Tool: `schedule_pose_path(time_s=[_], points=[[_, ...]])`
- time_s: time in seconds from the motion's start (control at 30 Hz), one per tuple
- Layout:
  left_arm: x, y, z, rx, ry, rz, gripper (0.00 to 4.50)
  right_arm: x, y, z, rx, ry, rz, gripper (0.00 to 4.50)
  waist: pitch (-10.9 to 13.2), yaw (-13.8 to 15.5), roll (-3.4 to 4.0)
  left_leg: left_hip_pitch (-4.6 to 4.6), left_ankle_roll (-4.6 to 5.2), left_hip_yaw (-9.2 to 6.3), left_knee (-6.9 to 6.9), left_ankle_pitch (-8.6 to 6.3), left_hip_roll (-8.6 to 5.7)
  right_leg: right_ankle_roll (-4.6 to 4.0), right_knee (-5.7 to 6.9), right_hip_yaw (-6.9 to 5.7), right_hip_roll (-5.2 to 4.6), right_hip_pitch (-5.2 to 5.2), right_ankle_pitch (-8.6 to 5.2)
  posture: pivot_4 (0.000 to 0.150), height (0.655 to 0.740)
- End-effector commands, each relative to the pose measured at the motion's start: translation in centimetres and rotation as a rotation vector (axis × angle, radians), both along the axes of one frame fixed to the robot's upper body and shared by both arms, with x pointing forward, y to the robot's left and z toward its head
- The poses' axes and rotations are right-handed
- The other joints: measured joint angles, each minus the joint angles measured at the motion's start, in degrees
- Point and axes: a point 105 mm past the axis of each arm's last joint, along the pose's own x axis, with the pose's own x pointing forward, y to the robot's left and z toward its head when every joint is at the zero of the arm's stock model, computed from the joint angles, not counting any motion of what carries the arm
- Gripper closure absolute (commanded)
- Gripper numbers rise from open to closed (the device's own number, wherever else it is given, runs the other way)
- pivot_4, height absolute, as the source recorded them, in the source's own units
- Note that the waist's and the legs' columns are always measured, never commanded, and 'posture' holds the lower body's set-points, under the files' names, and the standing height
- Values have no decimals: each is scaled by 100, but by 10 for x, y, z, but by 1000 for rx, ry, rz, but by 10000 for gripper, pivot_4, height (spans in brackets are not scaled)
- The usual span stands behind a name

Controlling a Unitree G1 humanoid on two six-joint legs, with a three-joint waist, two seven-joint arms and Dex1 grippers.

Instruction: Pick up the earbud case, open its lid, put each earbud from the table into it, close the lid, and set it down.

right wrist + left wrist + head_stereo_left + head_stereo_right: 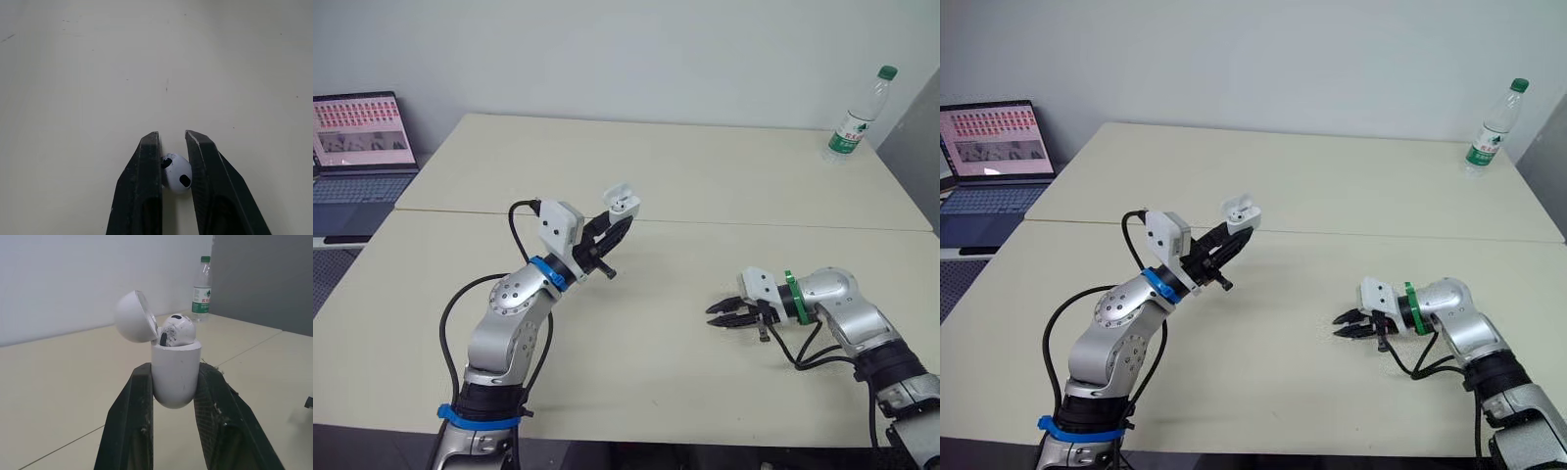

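The left hand (615, 227), in the middle of the frame, pinches the earbud case (176, 374) by its sides and holds it up off the bench (705, 176), standing tall, its lid (133, 316) flipped open and one earbud (177, 330) sitting inside. The right hand (720, 313), low over the bench at the lower right, pinches the other earbud (176, 173) between its two fingers. The open case lies up and to the left of that hand, so I think it must lift and reach that way to drop its earbud in.
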Motion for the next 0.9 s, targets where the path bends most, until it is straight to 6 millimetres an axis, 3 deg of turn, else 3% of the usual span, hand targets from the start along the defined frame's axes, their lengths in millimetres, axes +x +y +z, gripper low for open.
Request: schedule_pose_path(time_s=[0.03, 0.2, 0.53, 0.67, 0.9], points=[[-3, -4, 14, -9, -63, -10, 37406, 3, -3, 3, -4, -36, 30, 31125, 0, 1, 0, 0, 0, 0, 0, 0, 0, 0, 0, 0, -1, 1, 0, 1500, 7400], [-3, -2, 14, -6, -62, -7, 37406, 4, -10, 11, -1, -41, -17, 14534, 0, 3, 0, 3, 0, 1, 0, 0, -1, -1, 1, 1, -3, 4, 1, 1500, 7400], [-6, 1, 11, -8, -55, 5, 37406, -18, -23, 36, 87, 57, -426, 14534, 0, 21, 1, 2, -1, -10, 0, 0, 1, 0, 2, -7, -6, 8, 0, 1500, 7400], [-5, 1, 11, -7, -51, 2, 37406, -36, -11, 39, 118, 94, -482, 14534, -1, 17, 1, 4, -1, -8, 0, 0, -1, 1, 3, -5, -4, 8, -1, 1500, 7400], [-2, -2, 13, 0, -54, -22, 37406, -26, 1, 46, 159, 1, -507, 14534, -1, 16, 1, 4, -1, -4, 1, 0, -5, 3, 1, -3, 0, 8, -2, 1500, 7400]])
